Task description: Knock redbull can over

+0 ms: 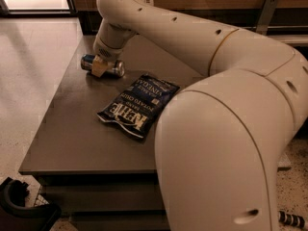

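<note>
The redbull can (87, 61) lies on its side near the far left part of the dark table (72, 134), blue end to the left and silver end to the right. My gripper (100, 67) hangs from the white arm and sits right over the middle of the can, hiding that part. The gripper's tan tip touches or nearly touches the can.
A dark blue bag of Kettle potato chips (139, 104) lies flat at the table's middle, just right and in front of the can. My large white arm (216, 129) fills the right half of the view. A dark object (19, 208) sits on the floor at lower left.
</note>
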Motion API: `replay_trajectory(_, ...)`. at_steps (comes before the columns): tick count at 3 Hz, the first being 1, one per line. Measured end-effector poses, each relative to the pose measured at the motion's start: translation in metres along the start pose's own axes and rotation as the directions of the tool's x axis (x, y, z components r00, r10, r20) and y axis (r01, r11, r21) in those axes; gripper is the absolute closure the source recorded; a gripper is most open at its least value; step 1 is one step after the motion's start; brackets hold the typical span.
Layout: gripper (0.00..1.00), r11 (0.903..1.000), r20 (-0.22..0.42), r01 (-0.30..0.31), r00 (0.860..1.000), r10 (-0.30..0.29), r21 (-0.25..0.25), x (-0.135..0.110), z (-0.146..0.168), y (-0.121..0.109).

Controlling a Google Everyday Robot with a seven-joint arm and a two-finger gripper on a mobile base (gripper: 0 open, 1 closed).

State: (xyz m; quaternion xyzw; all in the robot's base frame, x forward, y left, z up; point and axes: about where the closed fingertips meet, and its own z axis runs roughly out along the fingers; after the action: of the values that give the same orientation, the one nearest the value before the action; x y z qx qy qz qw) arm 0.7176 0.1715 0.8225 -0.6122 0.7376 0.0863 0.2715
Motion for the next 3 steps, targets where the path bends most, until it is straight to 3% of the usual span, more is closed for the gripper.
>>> replay_trajectory(1,0.52,1.0,-0.001,0.001,1.0,-0.001,-0.002,0.0,0.0015,0.0009)
replay_trajectory(2,0.21,1.0,-0.002,0.001,1.0,-0.001,-0.004,-0.0002,0.0018,0.0013)
replay_trajectory(3,0.0,1.0,-0.003,0.001,1.0,-0.001,-0.005,-0.0018,-0.0002,0.0009)
